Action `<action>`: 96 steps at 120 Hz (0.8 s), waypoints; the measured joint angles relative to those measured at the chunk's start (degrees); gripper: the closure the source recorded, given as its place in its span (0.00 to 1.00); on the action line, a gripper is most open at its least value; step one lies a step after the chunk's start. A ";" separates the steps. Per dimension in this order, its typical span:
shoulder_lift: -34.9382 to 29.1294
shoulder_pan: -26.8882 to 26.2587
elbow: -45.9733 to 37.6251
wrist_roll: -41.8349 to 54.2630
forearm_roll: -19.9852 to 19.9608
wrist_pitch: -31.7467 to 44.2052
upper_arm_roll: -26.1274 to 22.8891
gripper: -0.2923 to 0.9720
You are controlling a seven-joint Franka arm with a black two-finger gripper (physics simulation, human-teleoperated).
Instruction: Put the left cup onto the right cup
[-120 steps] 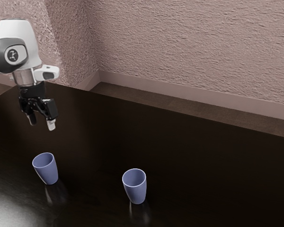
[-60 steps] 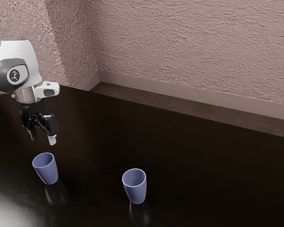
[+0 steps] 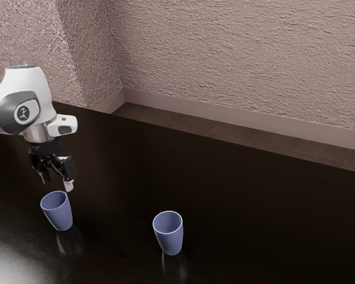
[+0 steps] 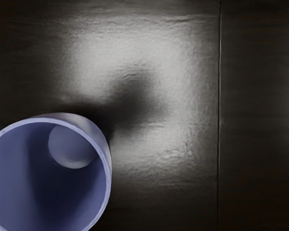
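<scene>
Two blue cups stand upright on the dark table (image 3: 236, 195). The left cup (image 3: 56, 210) is near the exterior view's left edge; the right cup (image 3: 167, 232) stands apart toward the middle. My gripper (image 3: 57, 181) hangs open just above the left cup's rim, slightly behind it, with nothing between its fingers. In the wrist view the left cup (image 4: 45, 175) appears from above, open mouth up and empty, close under my hand.
A textured pink wall with a pale ledge (image 3: 236, 115) runs along the table's far side. The dark tabletop stretches wide between and beyond the two cups.
My gripper has come down steadily toward the left cup, staying open. Neither cup has moved.
</scene>
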 joint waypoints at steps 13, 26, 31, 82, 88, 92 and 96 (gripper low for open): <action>0.06 0.00 -0.63 -0.07 0.32 1.09 -0.03 0.23; 0.07 0.00 -1.63 -0.19 0.45 1.73 -0.02 0.23; 0.06 0.00 -2.18 -0.28 0.48 1.91 0.00 0.23; -0.01 -0.02 -5.33 -1.31 0.55 3.51 0.98 0.23; 0.11 -0.12 -5.41 -1.40 0.55 3.78 0.98 0.23; 0.22 -0.23 -5.40 -1.45 0.55 3.93 0.98 0.23; 0.42 -0.32 -5.39 -1.50 0.55 4.05 0.98 0.23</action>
